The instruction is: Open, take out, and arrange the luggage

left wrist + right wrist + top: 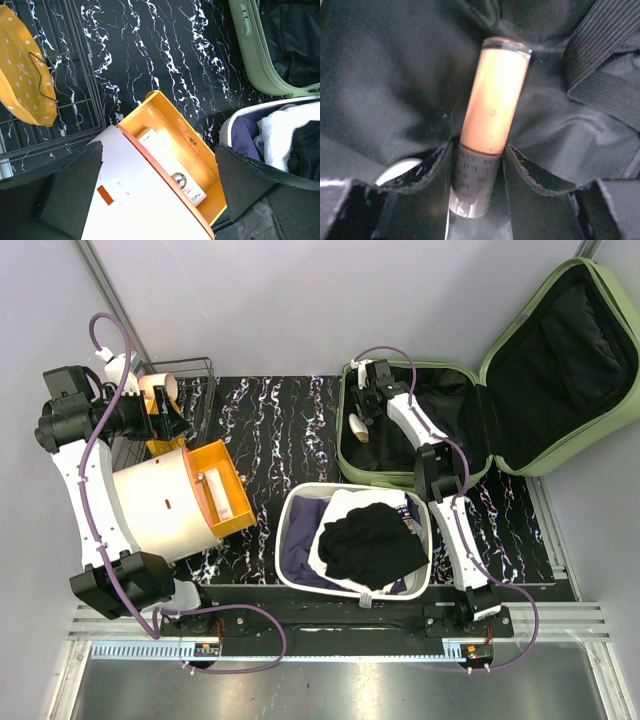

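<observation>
The olive-green luggage (pixel 470 455) lies open at the back right, its lid (pixel 560 360) leaning back and its black lining showing. My right gripper (pixel 362 418) is inside the luggage's left part, closing on a peach-coloured tube (pixel 492 100) with a grey cap, lying on the black lining (pixel 385 75). The right gripper (pixel 479 157) is closing on the cap end. My left gripper (pixel 167 418) hovers at the left, open and empty. In the left wrist view the left gripper (pixel 157 160) is spread wide above an orange-lined white box (pixel 170 150).
A white bin (pixel 296 502) holding black, white and navy clothes stands in front of the luggage. The open white and orange box (pixel 180 500) lies at the left. A wire basket (pixel 198 390) with an orange dotted item (pixel 22 70) stands at the back left.
</observation>
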`<state>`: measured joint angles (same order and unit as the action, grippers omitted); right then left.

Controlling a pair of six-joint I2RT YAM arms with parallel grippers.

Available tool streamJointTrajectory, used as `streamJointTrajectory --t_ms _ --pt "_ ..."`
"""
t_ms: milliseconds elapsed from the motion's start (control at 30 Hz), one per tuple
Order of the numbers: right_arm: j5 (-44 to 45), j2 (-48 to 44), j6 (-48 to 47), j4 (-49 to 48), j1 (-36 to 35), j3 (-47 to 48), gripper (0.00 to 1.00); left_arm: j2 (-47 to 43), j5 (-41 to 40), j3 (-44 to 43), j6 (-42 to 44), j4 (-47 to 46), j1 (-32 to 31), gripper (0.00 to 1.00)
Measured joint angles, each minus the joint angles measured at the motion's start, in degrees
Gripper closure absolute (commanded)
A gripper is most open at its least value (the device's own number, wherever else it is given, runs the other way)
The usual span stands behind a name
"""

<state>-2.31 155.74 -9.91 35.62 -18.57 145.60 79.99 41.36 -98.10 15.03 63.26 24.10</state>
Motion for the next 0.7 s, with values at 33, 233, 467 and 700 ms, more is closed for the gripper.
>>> streamJointTrajectory --t_ms 33,233,467,700 --pt "1.0 0.4 0.0 0.0 -0.1 0.0 0.52 0.0 0.0 0.0 0.0 0.0 0.0 0.01" --pt "3.6 2.2 -0.1 1.0 -0.5 3.3 0.8 0.0 0.0 0.0 0.1 0.0 0.0 0.01" --pt "1.9 1.1 -1.2 1.0 -0.4 2.3 1.0 0.0 0.0 -1.0 0.0 0.2 0.0 0.01" --pt "-7.9 -9.4 0.0 0.7 -0.2 -5.9 1.0 0.8 0.3 -5.9 -2.4 0.1 0.0 0.01"
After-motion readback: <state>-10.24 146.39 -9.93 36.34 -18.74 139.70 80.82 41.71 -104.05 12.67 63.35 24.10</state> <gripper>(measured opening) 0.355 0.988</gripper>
